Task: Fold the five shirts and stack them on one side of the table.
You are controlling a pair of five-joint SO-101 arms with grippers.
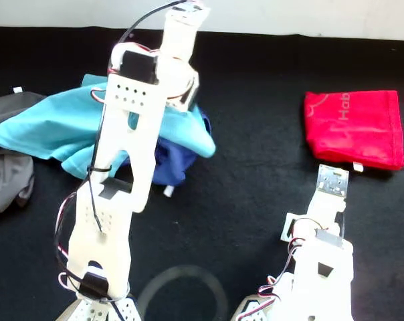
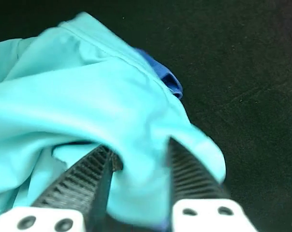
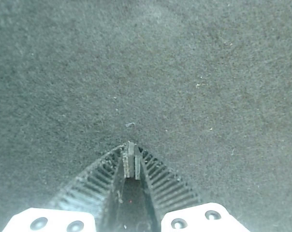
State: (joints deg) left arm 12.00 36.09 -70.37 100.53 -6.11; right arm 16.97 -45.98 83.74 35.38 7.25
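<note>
Left end effector [image 2: 140, 154] is letting go of the turquoise shirt [image 2: 88, 101], blue shirt [image 2: 169, 81] just beyond its tips; right end effector [image 3: 131, 157], pressed together, rests on the counter [image 3: 194, 72].

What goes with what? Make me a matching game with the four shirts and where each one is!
Shirts:
1. red shirt
2. turquoise shirt
3. grey shirt
4. blue shirt

Places:
A. partly under another shirt
B. folded, lying alone on the right
C. between the left jaws
D. crumpled at the far left

Pairs: 1-B, 2-C, 3-D, 4-A
</note>
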